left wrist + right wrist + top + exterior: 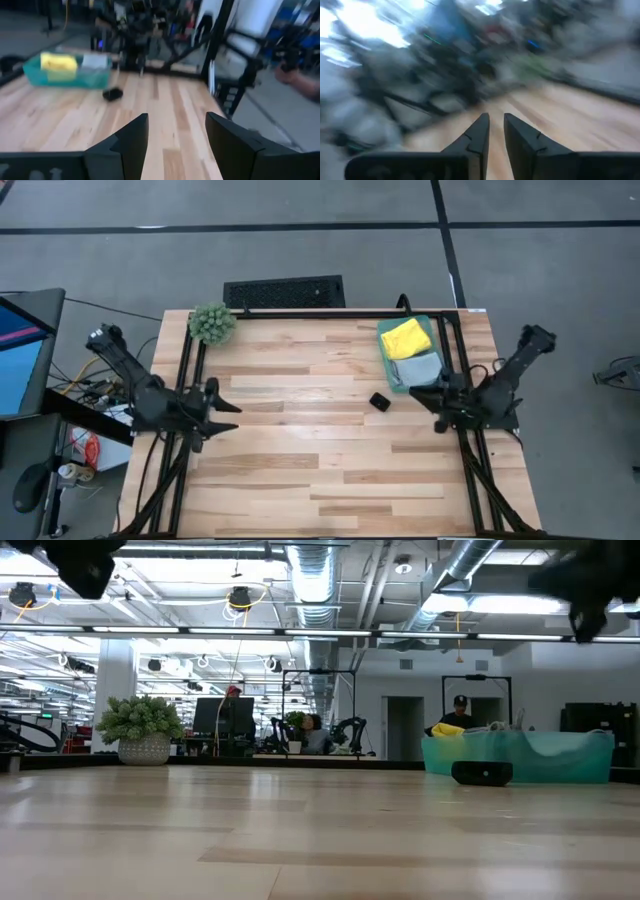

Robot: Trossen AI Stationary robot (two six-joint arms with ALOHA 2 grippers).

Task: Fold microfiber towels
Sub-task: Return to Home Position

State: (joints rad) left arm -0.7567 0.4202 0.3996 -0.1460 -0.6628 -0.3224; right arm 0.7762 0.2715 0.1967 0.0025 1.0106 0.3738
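A yellow towel and a pale grey towel lie bunched in a teal bin at the table's far right. They also show in the left wrist view, yellow and grey. No blue or teal green towel shows. My left gripper hovers over the table's left side, part open and empty. My right gripper hovers just on the near side of the bin, its fingers a narrow gap apart and empty.
A small black block lies on the wood just left of the right gripper and near the bin. A fuzzy green plant stands at the far left corner. Bare wood spans the table's middle and near side.
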